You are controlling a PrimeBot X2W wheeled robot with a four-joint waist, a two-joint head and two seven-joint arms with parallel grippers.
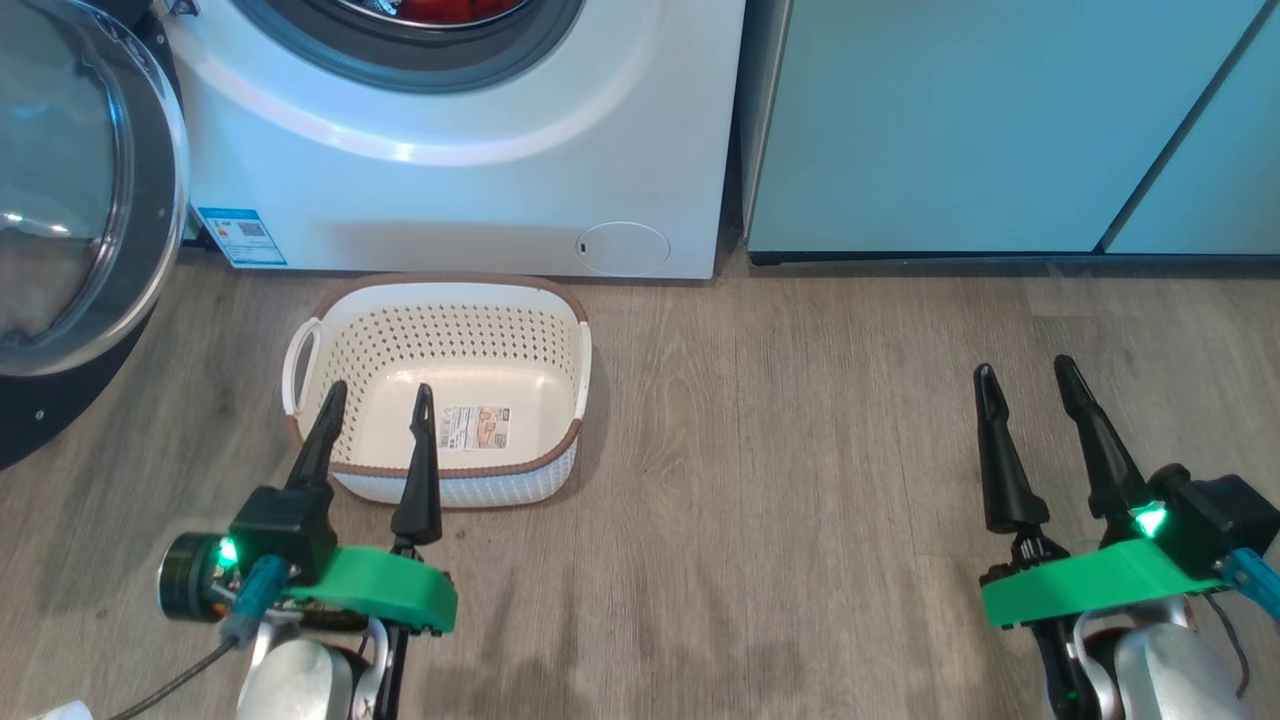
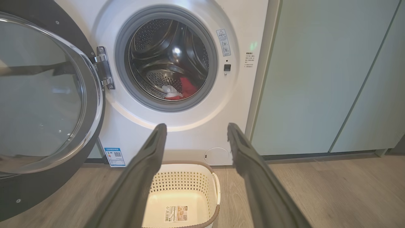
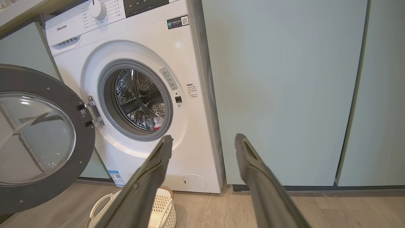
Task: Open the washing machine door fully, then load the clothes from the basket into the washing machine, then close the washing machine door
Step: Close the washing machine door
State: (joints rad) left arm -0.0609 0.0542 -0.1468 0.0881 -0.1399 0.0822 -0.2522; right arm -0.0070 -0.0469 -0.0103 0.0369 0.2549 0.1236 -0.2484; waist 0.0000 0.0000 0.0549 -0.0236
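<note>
The washing machine door stands swung open left of the washing machine, with the red and white clothes lying in its drum. The basket sits on the floor just before the machine, its label sticker showing on its bottom. The left end effector hovers over the basket's near rim, spread wide, gripping nothing. The right end effector, equally wide, hangs well apart, before the teal cabinets.

The washing machine door stands wide open at left, clothes lie inside the drum, the basket sits nearer.
</note>
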